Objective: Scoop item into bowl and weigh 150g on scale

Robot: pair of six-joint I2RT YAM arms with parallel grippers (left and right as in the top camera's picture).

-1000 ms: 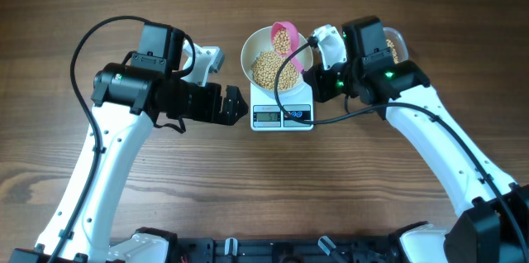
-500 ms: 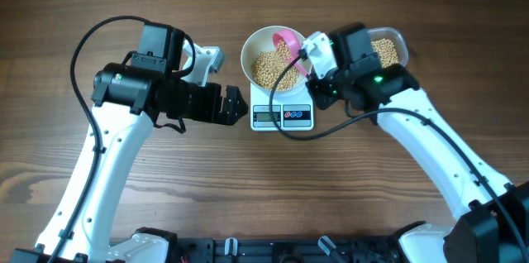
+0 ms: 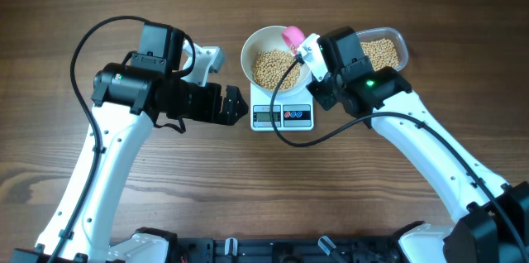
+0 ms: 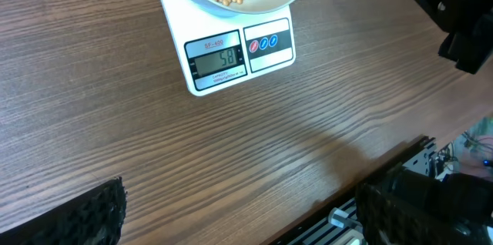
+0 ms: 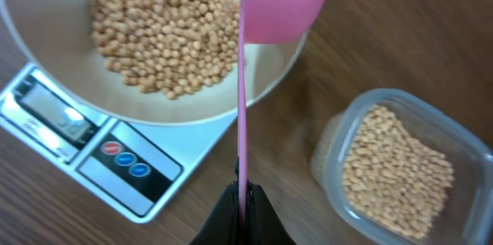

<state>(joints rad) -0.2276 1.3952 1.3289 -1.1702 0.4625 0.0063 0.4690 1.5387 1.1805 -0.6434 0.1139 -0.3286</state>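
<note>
The white bowl (image 3: 248, 52) stands on the scale (image 3: 283, 116) and holds a heap of the tan beans (image 3: 271, 69). In the left wrist view the scale (image 4: 239, 52) has its display lit and reads 58. My right gripper (image 5: 241, 206) is shut on the thin handle of a pink scoop (image 5: 281, 2). The scoop's head hangs over the bowl's right rim (image 5: 269, 83), its back turned to the camera. My left gripper (image 4: 246, 214) stands open over bare table left of the scale, holding nothing.
A clear plastic tub (image 3: 382, 50) with more beans (image 5: 393, 168) sits right of the bowl, behind my right wrist. A black cable loops from the right arm across the scale's middle. The table's front edge and a metal rail (image 4: 370, 206) show in the left wrist view.
The right wrist has turned and shifted left. The scoop, held open side up with beans over the bowl, now sits tipped at the bowl's right rim. The left arm has not moved.
</note>
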